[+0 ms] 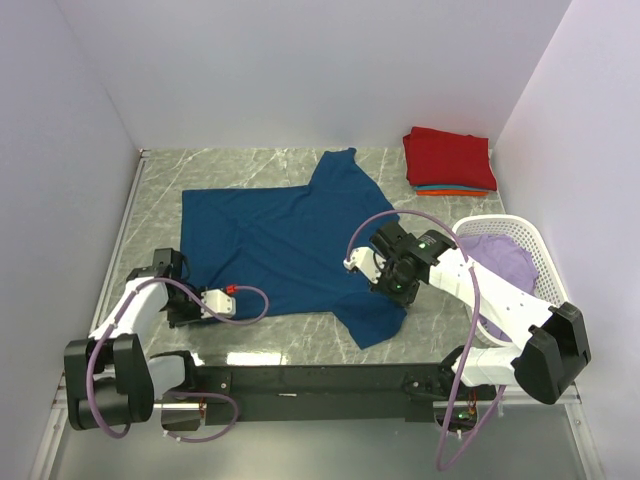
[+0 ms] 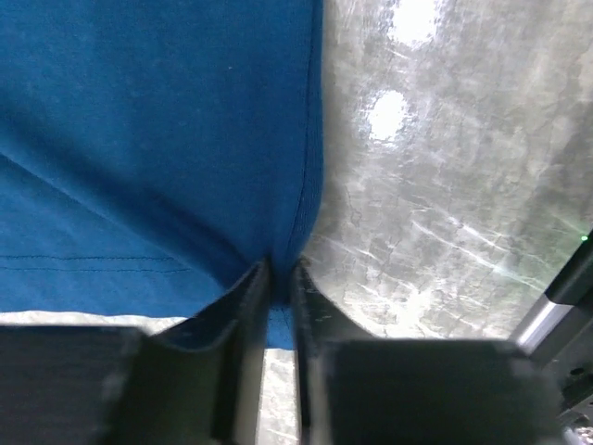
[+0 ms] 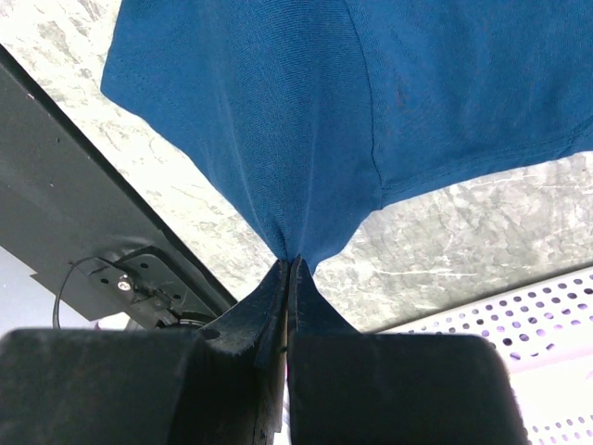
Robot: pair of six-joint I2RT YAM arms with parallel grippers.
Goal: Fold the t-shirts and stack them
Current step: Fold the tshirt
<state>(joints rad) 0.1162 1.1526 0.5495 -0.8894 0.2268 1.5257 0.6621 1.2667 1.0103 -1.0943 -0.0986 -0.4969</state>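
Observe that the left gripper [image 2: 281, 269] clamps the blue t-shirt [image 1: 270, 240] at its lower-left corner, while the right gripper [image 3: 289, 262] clamps its right edge.

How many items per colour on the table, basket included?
Blue shirt, spread flat: 1
Red shirt, folded: 1
Purple cloth, in the basket: 1
White basket: 1
Total: at least 6. Orange and blue edges show under the red one; how many pieces they are cannot be told.
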